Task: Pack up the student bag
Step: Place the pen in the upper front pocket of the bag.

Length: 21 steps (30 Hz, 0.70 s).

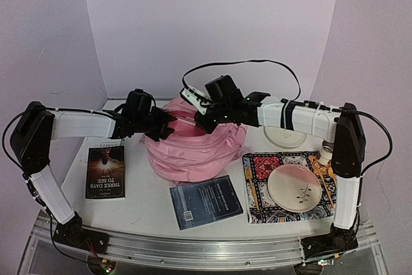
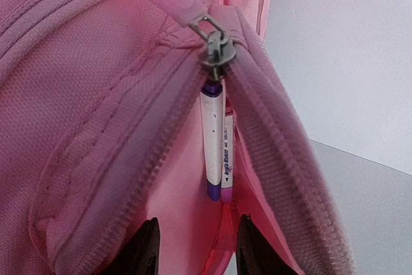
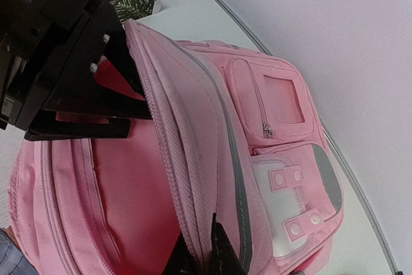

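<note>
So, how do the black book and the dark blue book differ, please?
The black book carries a large white title and lies left of the student bag; the dark blue book shows only small print and lies in front of it. The black book lies nearly straight, the blue one askew. Both lie flat, closed, unpacked.

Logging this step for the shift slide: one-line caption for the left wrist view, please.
Two pens sit in the bag's zip opening by the slider; left gripper open beside them.
</note>
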Available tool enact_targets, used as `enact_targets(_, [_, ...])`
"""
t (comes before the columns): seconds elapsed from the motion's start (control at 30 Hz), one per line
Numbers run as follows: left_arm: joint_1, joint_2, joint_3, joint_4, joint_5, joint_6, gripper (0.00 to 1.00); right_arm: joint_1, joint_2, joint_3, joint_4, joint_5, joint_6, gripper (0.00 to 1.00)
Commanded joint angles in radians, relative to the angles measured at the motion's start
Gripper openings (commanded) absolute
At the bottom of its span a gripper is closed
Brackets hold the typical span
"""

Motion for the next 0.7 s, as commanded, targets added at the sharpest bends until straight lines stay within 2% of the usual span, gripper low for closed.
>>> enact_targets(0.0, [0.022,-0.051,0.038,0.064,0.018,0.084,0.43,0.010,-0.011,0.073,0.099,-0.028,-0.017,0.00])
enact_targets(0.2, [0.054,-0.086,0.070,-0.122,0.077,0.316,0.52,0.010,-0.010,0.065,0.099,-0.008,-0.045,0.00])
enact_targets(0.5, [0.105,-0.196,0.091,-0.409,-0.004,0.661,0.60,0.010,-0.011,0.031,0.099,-0.003,-0.060,0.00])
enact_targets(0.67, [0.182,-0.214,0.081,-0.498,0.026,0.793,0.62,0.010,-0.022,-0.017,0.104,-0.011,-0.080,0.00])
